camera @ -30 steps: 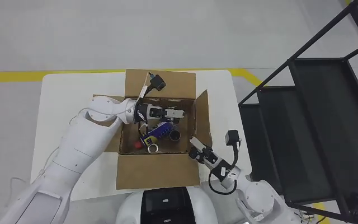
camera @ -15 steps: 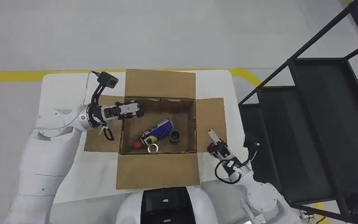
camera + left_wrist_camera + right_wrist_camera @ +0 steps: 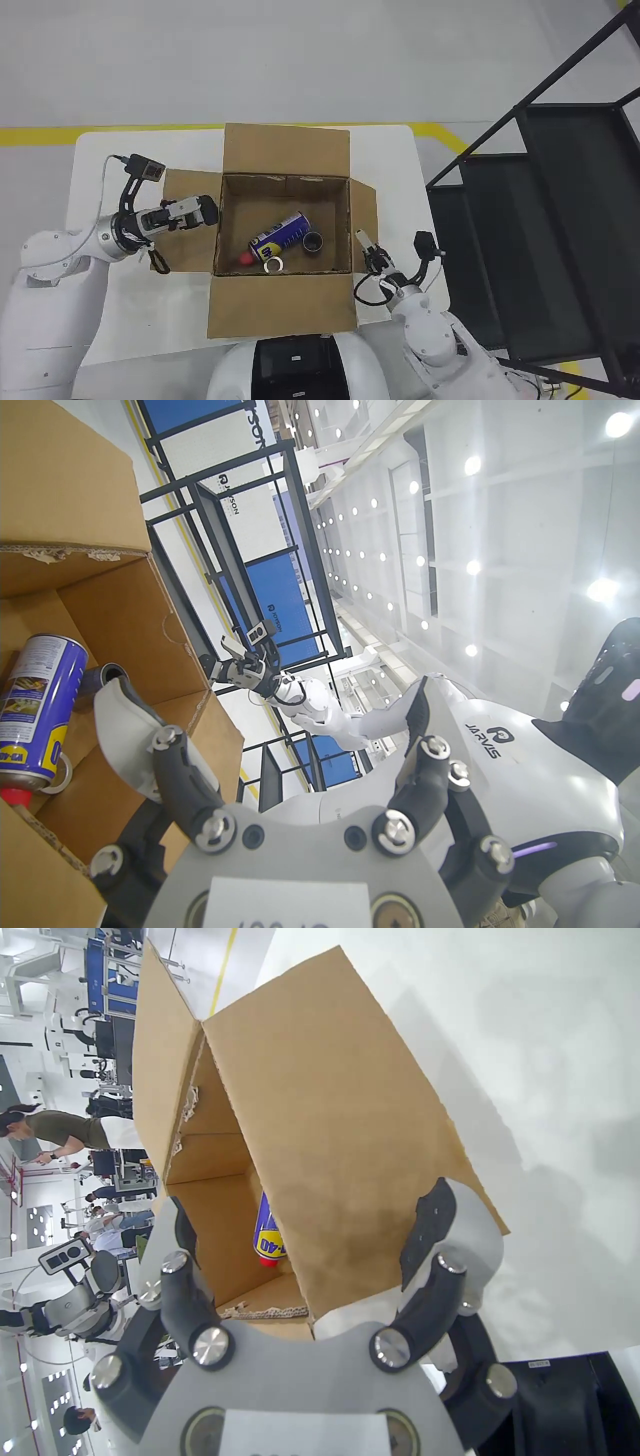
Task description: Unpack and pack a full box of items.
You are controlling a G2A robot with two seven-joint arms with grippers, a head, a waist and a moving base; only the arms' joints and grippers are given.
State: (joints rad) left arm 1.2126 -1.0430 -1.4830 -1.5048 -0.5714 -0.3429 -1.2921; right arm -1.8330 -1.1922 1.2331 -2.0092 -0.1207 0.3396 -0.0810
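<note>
Top view: the open cardboard box (image 3: 288,150), in the middle of the table (image 3: 100,160), could be shoved if an arm snags its raised right flap (image 3: 362,205), and the spray can (image 3: 279,236) lying on its side inside may roll from a pinch. The box is plain brown with torn edges. Left gripper (image 3: 207,211) hovers over the left flap (image 3: 192,250), right gripper (image 3: 364,243) just beside the right flap, both jaws spread and empty.
</note>
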